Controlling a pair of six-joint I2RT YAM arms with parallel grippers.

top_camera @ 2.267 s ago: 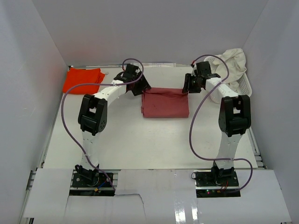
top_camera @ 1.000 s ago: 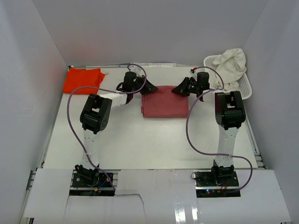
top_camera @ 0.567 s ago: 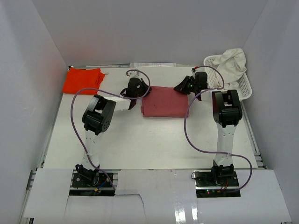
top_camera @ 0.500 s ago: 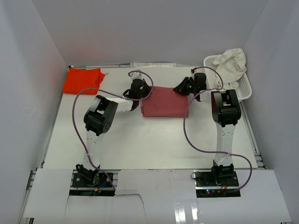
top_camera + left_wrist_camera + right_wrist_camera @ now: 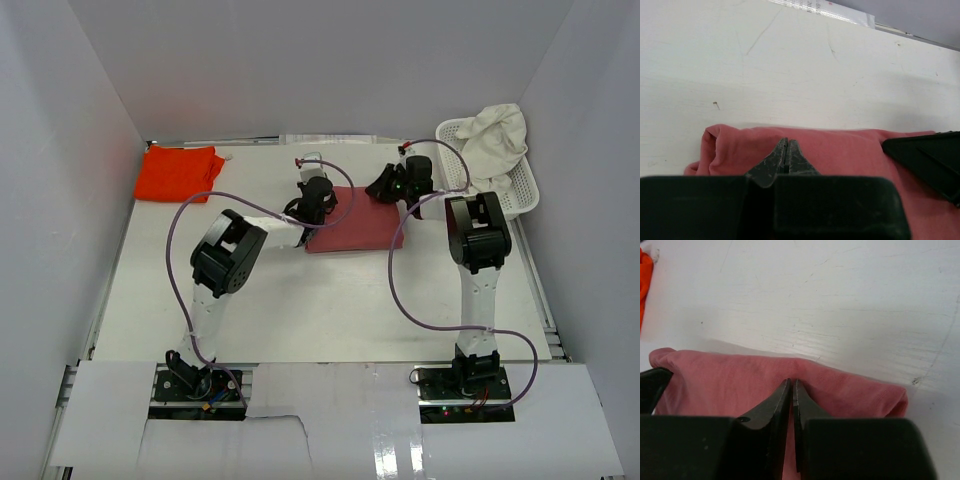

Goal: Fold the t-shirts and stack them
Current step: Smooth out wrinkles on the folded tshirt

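Left gripper (image 5: 786, 142) has its jaws pressed together, the tips lying on the rose shirt (image 5: 362, 222) near its left end. No cloth shows between them. Right gripper (image 5: 791, 383) has its jaws all but together, with only a thin slit between them, and its tips sit on the same shirt at its far edge towards the right end. Whether that slit holds any cloth cannot be told.

The white table (image 5: 300, 300) carries everything. The rose shirt, the largest piece, lies folded in a flat oblong at the middle of the far half, between the two grippers, and its ends are rolled into soft rounded folds. The basket (image 5: 522, 190) stands at the far right corner, just beside the right arm. The orange shirt (image 5: 178, 172) lies folded flat at the far left corner, well apart from the rose one. The cream shirt (image 5: 497, 135) is bunched up in the basket and spills over its rim.
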